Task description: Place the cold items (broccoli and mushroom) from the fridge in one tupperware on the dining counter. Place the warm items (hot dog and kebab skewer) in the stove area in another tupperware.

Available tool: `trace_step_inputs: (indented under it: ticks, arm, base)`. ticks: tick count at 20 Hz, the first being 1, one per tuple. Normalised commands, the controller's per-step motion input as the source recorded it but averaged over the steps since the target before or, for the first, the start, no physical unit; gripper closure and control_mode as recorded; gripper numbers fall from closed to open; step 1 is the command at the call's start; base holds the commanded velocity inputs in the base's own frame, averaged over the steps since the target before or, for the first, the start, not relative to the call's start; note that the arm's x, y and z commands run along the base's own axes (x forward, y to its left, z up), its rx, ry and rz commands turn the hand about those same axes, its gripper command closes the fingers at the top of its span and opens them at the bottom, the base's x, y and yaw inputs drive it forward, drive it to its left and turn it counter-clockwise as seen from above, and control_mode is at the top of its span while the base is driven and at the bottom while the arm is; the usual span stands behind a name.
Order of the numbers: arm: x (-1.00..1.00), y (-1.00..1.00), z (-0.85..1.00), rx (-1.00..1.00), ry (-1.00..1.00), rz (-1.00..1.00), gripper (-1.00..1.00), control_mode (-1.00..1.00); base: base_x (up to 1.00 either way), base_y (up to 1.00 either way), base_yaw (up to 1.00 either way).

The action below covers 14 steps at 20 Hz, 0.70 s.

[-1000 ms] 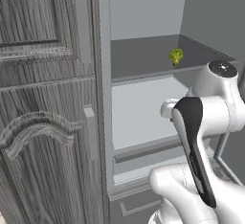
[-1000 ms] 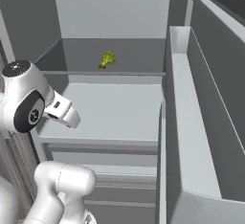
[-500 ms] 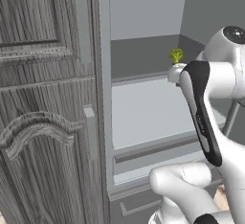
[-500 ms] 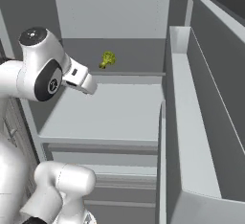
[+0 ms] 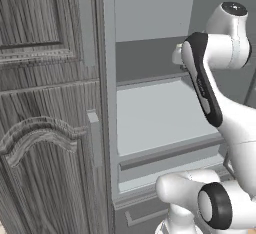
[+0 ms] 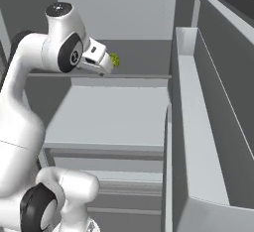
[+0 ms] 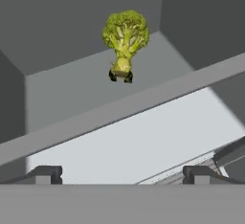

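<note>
Reaching into fridge for broccoli (image 7: 125, 40) on upper shelf (image 7: 72, 94), at 12 o'clock of wide-open, empty tool (image 7: 122, 174); next: advance, straddle stalk, close.

Both base views flank the arm, facing the open fridge (image 6: 119, 127) — the hand view peers in closer.
</note>
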Motion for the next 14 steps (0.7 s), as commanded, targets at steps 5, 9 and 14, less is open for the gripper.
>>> trace_step_inputs:
  ticks: [5,9,14]
  arm:
    - [0.51,-0.14,-0.01,0.0,0.04,0.0,-1.0,-1.0]
    - [0.41,-0.12,-0.06,0.0,0.06,0.0,-1.0,-1.0]
    - [0.46,-0.08,-0.11,0.0,0.11,0.0,-1.0,-1.0]
  base:
    - [0.0,0.0,0.0]
    - [0.0,0.0,0.0]
    - [0.0,0.0,0.0]
